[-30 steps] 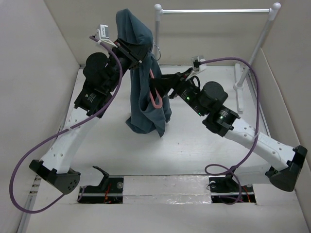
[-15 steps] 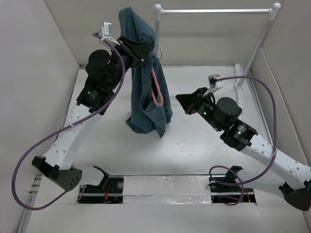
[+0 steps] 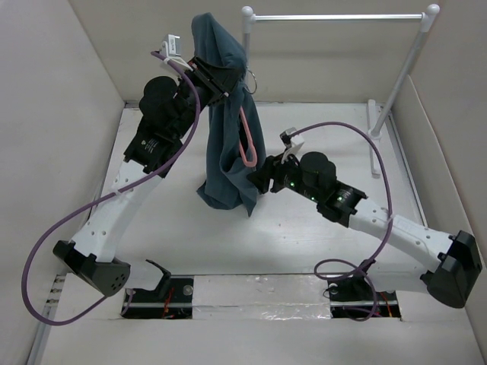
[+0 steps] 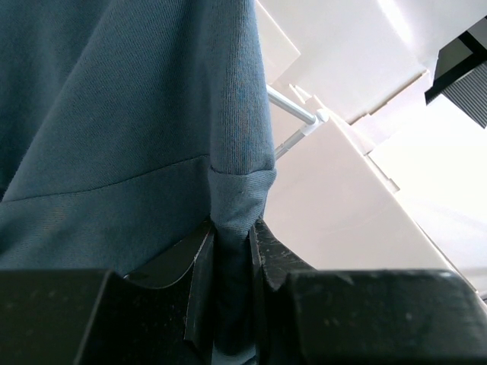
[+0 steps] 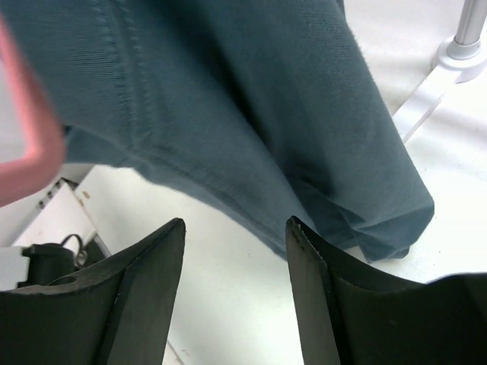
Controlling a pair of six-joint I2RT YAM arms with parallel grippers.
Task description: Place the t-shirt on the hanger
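My L gripper (image 3: 223, 82) is clenched on the t-shirt (image 3: 228, 152), holding it up w/ the hanger (image 3: 247, 144) poking out its side. R gripper (image 3: 256, 181) is released just beside it, low down. I'd pinch one layer there & pull gently.

Your left gripper (image 4: 232, 247) pinches a folded hem of the teal t-shirt (image 4: 122, 122) between its fingers (image 4: 199, 270). Cloth fills your left and top. At right, a thin metal bar (image 4: 291, 106) pokes out from behind the fabric, against white panels (image 4: 342, 198).
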